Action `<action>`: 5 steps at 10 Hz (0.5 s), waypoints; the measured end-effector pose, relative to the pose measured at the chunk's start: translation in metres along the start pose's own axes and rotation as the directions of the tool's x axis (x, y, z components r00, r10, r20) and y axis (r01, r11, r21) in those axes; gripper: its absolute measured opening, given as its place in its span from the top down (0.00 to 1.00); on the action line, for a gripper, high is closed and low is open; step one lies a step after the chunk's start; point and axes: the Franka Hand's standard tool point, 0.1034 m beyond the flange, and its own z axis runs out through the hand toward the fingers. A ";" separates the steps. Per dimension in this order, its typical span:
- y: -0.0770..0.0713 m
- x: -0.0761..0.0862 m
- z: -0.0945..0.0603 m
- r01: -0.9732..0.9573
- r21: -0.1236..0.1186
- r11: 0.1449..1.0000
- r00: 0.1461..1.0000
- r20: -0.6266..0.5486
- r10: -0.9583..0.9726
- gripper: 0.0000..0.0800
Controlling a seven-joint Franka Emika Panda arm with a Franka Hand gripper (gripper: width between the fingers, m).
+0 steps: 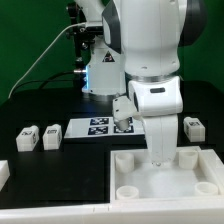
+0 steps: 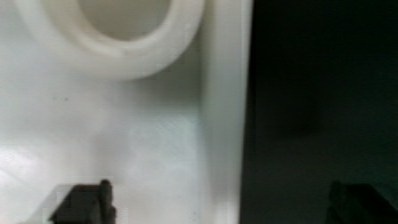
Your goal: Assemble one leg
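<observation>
exterior view: the panda arm stood bowed over the large white panel at five o'clock in the frame. its gripper hung low near the panel's far rim, the fingers masked by the wrist. no leg was in hand. one leg and a second leg lay side by side at eight o'clock. a third leg sat at the end of the marker board near centre, and a fourth leg at three o'clock, all apart from the panel on the black table.

wrist view: the fingertips were spread wide with nothing between them. beneath lay the panel's white floor and a round socket. the panel's edge ran between the fingers, with black table beyond it.

the step appeared to be fetching a leg, none being seated yet. done well, the arm would rise clear of the rim before travelling. it would take the fourth leg, nearest at about two o'clock from the gripper, and close centred across its narrow width. it would then lower the leg plumb over a socket, without scraping the wall.
</observation>
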 end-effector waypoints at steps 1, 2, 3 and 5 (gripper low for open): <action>0.000 0.000 0.000 0.000 0.000 1.000 1.000 0.000 0.000 0.21; 0.000 0.000 0.000 0.000 0.000 1.000 1.000 0.000 0.000 0.19; 0.000 0.000 0.000 0.000 0.000 1.000 1.000 0.000 0.000 0.19; 0.000 0.000 0.000 -0.001 0.000 1.000 1.000 0.000 0.001 0.19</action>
